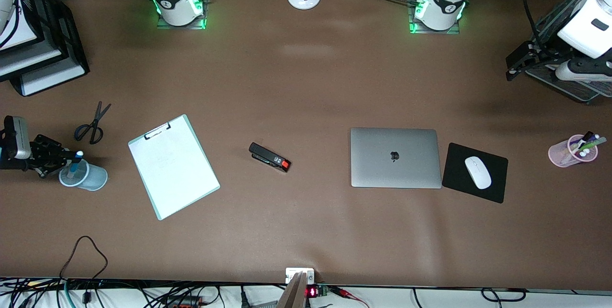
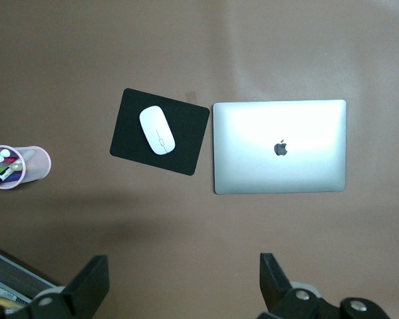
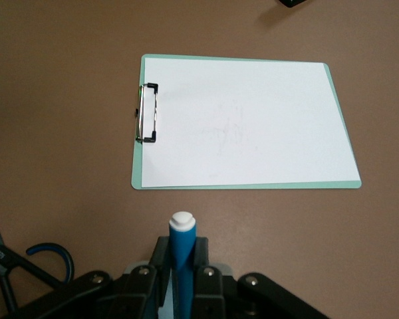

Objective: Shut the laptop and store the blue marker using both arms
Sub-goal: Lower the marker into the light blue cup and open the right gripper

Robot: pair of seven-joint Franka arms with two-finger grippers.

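Observation:
The laptop [image 1: 394, 157] lies closed on the table, silver lid up with its dark logo; it also shows in the left wrist view [image 2: 279, 146]. My right gripper [image 1: 67, 159] is at the right arm's end of the table, shut on the blue marker [image 1: 75, 165]. It holds the marker upright, white end up, with the lower end inside a pale blue cup [image 1: 91, 179]. In the right wrist view the marker [image 3: 183, 240] stands between the closed fingers of my right gripper [image 3: 181, 256]. My left gripper [image 1: 515, 65] is open and empty, raised at the left arm's end; it also shows in the left wrist view [image 2: 183, 282].
A black mouse pad [image 1: 492, 183] with a white mouse [image 1: 477, 172] lies beside the laptop. A pink cup of markers [image 1: 571, 151] stands at the left arm's end. A stapler [image 1: 269, 157], a clipboard [image 1: 173, 165] and scissors [image 1: 92, 125] lie toward the right arm's end.

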